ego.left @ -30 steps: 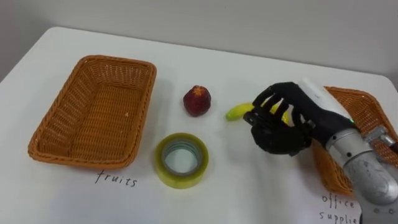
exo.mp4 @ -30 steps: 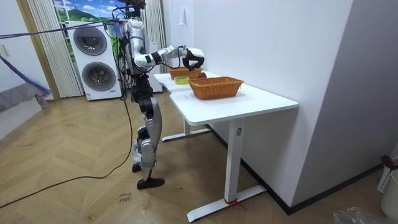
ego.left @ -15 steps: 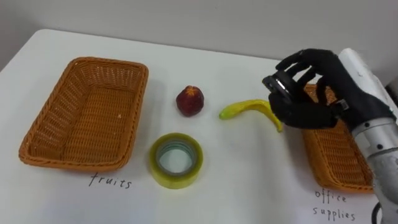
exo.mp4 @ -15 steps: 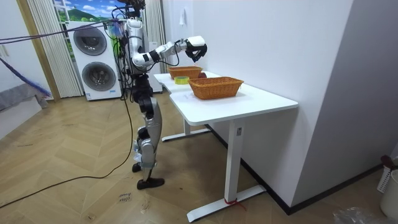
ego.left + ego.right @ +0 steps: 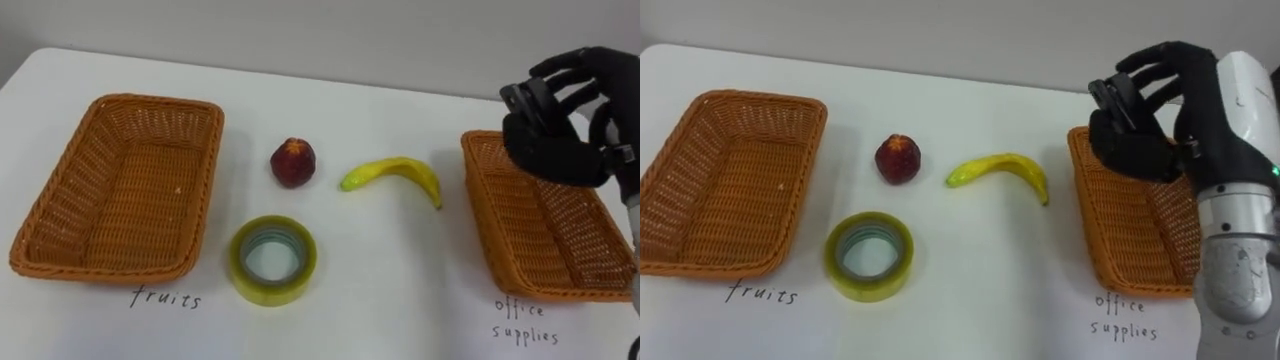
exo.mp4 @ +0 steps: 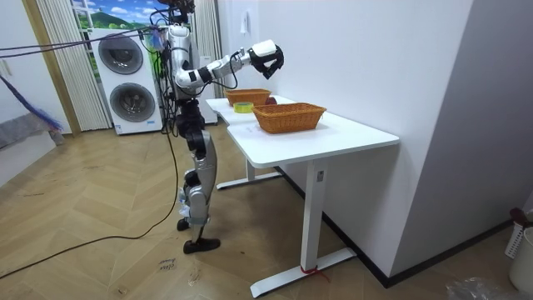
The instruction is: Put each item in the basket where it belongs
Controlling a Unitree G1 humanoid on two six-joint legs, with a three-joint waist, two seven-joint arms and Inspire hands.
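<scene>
A yellow banana (image 5: 395,172) lies on the white table (image 5: 400,300) between the two wicker baskets. Left of it sits a red fruit (image 5: 294,162), and a roll of yellowish tape (image 5: 274,260) lies in front of that. The basket labelled fruits (image 5: 60,240) at the left is empty, and so is the one labelled office supplies (image 5: 545,235) at the right. My right hand (image 5: 555,140) hangs raised above the right basket's far end, fingers bent, holding a small black object. In the room view that hand (image 6: 268,57) is lifted high over the table.
Handwritten labels sit on the table in front of each basket. A grey wall runs close behind the table's far edge. In the room view I stand at the table's end, with washing machines (image 6: 125,79) behind me.
My right hand rose from over the banana, up and to the right, leaving the banana lying on the table. The eye views shifted, so everything sits further left in the picture.
</scene>
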